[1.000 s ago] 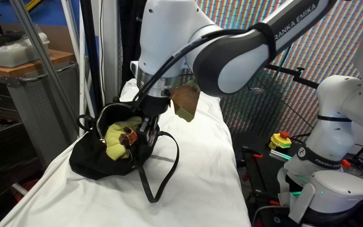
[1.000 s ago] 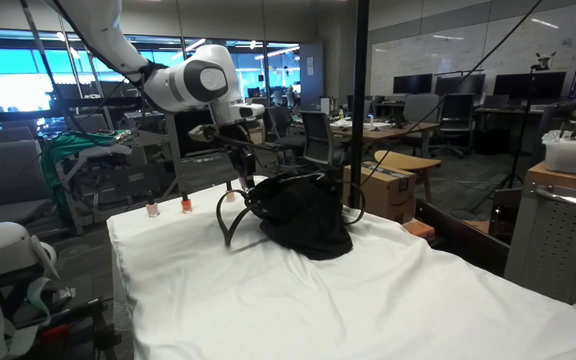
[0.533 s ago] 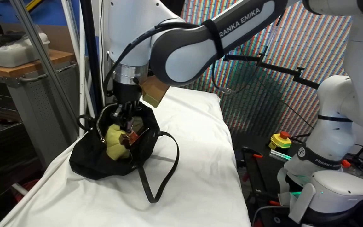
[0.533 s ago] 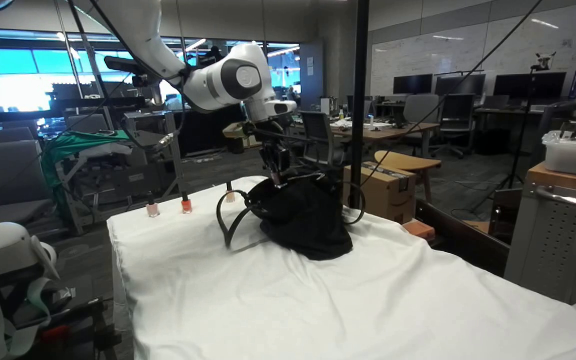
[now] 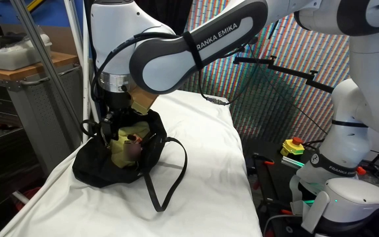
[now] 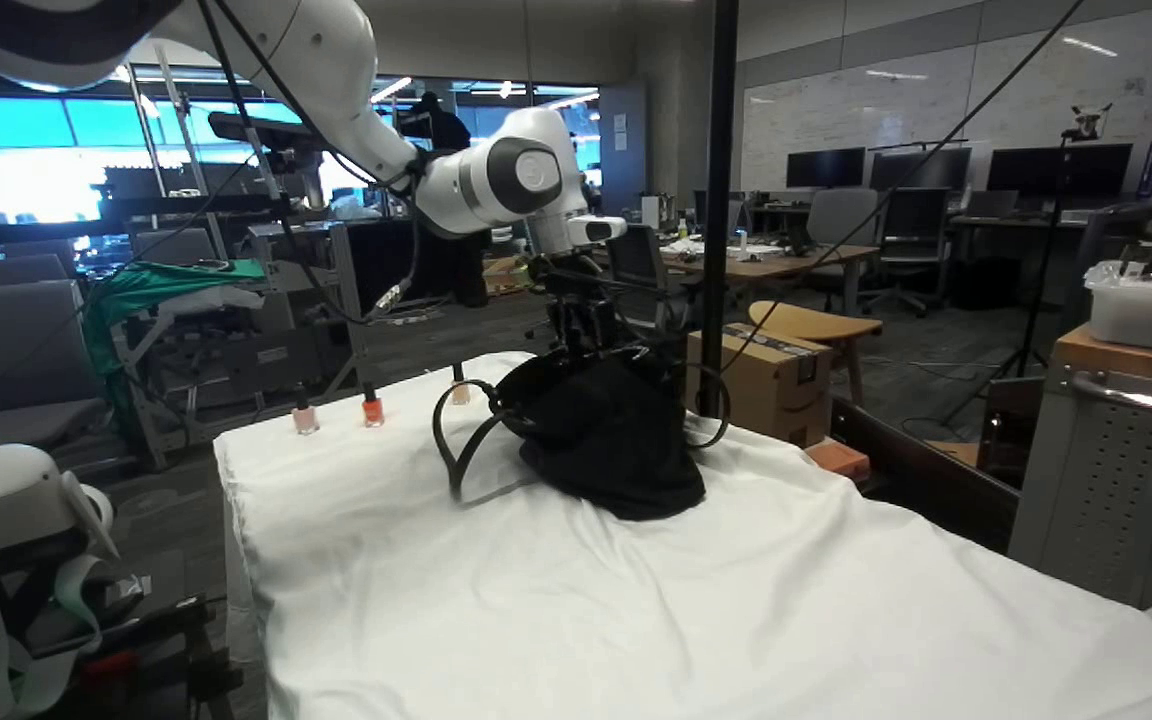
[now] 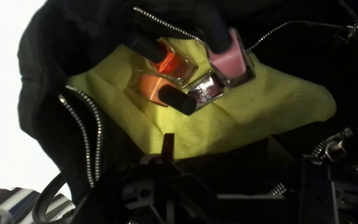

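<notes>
The tool point(image 7: 222, 143) hangs at the mouth of the black bag point(image 5: 110, 172), toward the side away from the long strap point(image 5: 152, 191); its fingers are spread, with nothing between them. Inside the bag, on a yellow cloth point(image 7: 275, 96), are four nail polish bottles: a pink bottle point(image 7: 230, 63), a red bottle point(image 7: 171, 63), an orange bottle point(image 7: 150, 86) and a dark bottle point(image 7: 204, 90). The pink bottle overlaps the dark bottle in the wrist view; whether it rests on it I cannot tell.

Each should handle as a small, light, hard thing, probably glass, slick on its flat faces and apt to chip against its neighbours. The surest hold looks to be a straight cap, such as the black cap point(image 7: 179, 101) of the orange bottle, or else two flat sides. The cloth looks soft and should cushion a knock. The bag looks limp, so its wall would fold under a push, and the metal zip point(image 7: 99, 133) edging its mouth could snag a finger.

Straight up seems the freest way out of the bag. On its strap side the desk point(image 6: 456, 620) carries a pale bottle point(image 6: 306, 418), a scarlet bottle point(image 6: 373, 411) and a tan bottle point(image 6: 460, 391), the last nearest the bag. Opposite the strap, a black pole point(image 6: 721, 200) stands near the bag, so sideways room there looks tight.
</notes>
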Robot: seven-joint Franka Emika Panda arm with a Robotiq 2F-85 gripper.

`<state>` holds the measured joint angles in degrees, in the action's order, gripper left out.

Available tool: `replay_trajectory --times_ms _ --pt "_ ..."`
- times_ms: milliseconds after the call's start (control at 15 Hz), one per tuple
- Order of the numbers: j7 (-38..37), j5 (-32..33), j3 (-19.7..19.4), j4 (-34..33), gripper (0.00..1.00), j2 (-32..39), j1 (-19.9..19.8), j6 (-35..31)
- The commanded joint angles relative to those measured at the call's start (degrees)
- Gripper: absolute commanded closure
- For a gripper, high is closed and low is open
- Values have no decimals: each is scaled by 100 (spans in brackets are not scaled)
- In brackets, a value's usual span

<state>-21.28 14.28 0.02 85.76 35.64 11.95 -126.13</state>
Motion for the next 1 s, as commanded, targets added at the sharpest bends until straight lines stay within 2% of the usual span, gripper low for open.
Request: replay_trajectory --times_ms 0,400,933 --pt "74 -64 -64 -222 0 49 98 178" --pt "-8 -88 3 241 0 -274 245 122" --pt "-293 -26 356 1605 0 -1206 755 76"
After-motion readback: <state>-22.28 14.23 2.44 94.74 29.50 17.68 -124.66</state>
